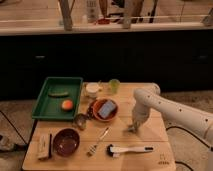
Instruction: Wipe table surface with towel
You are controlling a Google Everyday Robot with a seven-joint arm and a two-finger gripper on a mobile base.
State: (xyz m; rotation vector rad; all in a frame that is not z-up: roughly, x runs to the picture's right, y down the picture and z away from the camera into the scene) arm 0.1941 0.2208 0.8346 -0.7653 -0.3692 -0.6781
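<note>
**At the right of the table surface [118, 131], the gripper [133, 128] points down**

Right of the orange bowl [106, 110], the gripper is aimed straight down with its tip at the wood. It is closed; whether it has hold of anything cannot be told. The white arm [170, 112] reaches in from the right edge. The light wooden top (1 straight seam crosses its near part, and a small dark mark [162, 161] sits by the front right corner) carries a green tray [41, 107] at the left with 2 items in it. A white cup [92, 90] and a green cup [114, 85] stand at the back. A dark red bowl [66, 142], a fork [98, 140] and a white-handled brush [129, 149] lie along the front.
</note>
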